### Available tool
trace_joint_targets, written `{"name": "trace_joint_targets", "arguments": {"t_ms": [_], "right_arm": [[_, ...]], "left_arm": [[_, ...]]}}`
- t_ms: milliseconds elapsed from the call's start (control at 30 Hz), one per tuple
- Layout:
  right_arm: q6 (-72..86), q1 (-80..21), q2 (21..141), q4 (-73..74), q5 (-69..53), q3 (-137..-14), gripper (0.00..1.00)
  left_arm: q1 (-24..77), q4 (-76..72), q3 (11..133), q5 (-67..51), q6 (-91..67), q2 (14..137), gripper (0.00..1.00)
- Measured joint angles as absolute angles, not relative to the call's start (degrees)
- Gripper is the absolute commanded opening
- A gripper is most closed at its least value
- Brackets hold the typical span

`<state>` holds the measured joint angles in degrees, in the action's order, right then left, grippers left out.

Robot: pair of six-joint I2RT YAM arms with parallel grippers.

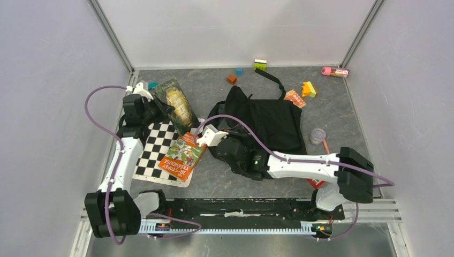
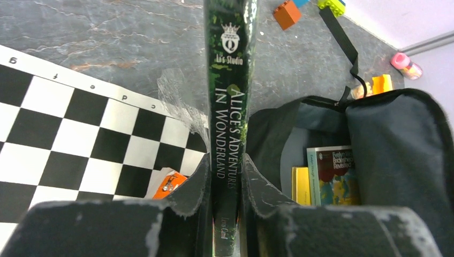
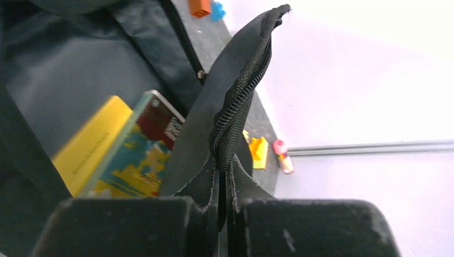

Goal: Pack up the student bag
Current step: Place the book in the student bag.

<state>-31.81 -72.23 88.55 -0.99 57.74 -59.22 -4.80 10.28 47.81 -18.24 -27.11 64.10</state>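
Right gripper (image 3: 224,179): we see it pinched tight on the zipper edge (image 3: 235,91).
Bag (image 1: 275,120): centre of the top view, mouth open, two books (image 2: 334,176) inside.
Left gripper (image 2: 225,184): we see it holding the Alice book (image 2: 231,80), left of the bag.

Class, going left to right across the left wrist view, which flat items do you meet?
Chessboard → Alice in Wonderland book → yellow book → colourful book, the last two inside the student bag.

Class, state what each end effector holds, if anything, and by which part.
Left end effector: Alice book, clamped at the spine's lower end. Right end effector: bag, pinched by its zip edge.
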Motion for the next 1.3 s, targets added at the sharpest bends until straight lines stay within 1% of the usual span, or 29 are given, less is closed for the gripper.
{"name": "trace_joint_targets", "arguments": {"t_ms": [100, 200, 433, 533, 667, 767, 867, 1000, 1133, 1300], "right_arm": [[-36.6, -72.7, 85.4, -3.2, 61.1, -57.7, 0.00], [-42.0, -73.3, 82.2, -6.2, 64.4, -55.8, 0.00], [-52.4, -74.3, 76.0, -13.9, 70.1, -50.3, 0.00], [-54.3, -74.4, 72.3, -17.0, 72.2, -48.4, 0.00], [-53.3, -74.4, 65.4, -18.3, 73.8, -47.0, 0.00], [-50.0, -74.4, 59.2, -17.6, 74.2, -47.0, 0.00], [-47.1, -74.4, 55.5, -15.9, 74.7, -47.0, 0.00], [-44.1, -74.4, 54.3, -13.4, 75.9, -47.0, 0.00], [-41.3, -74.4, 54.5, -12.1, 76.4, -46.5, 0.00], [-37.4, -74.4, 55.6, -13.2, 76.8, -44.3, 0.00]], "left_arm": [[-4.0, 10.9, 48.3, -19.6, -27.0, 64.2, 0.02], [-1.1, 13.8, 51.3, -20.2, -26.9, 64.9, 0.02], [9.1, 21.2, 63.6, -24.8, -26.6, 66.8, 0.02], [13.0, 22.2, 66.3, -26.7, -26.6, 67.5, 0.02], [18.8, 23.7, 66.5, -27.2, -26.7, 69.7, 0.02], [23.7, 23.9, 66.5, -27.3, -27.4, 73.9, 0.02], [28.1, 22.6, 66.2, -27.2, -28.9, 77.8, 0.02], [31.7, 18.0, 65.1, -26.9, -33.8, 81.0, 0.02], [32.6, 11.7, 62.3, -25.9, -40.2, 82.8, 0.02], [33.8, 11.6, 60.5, -21.0, -42.3, 82.0, 0.02]]}}
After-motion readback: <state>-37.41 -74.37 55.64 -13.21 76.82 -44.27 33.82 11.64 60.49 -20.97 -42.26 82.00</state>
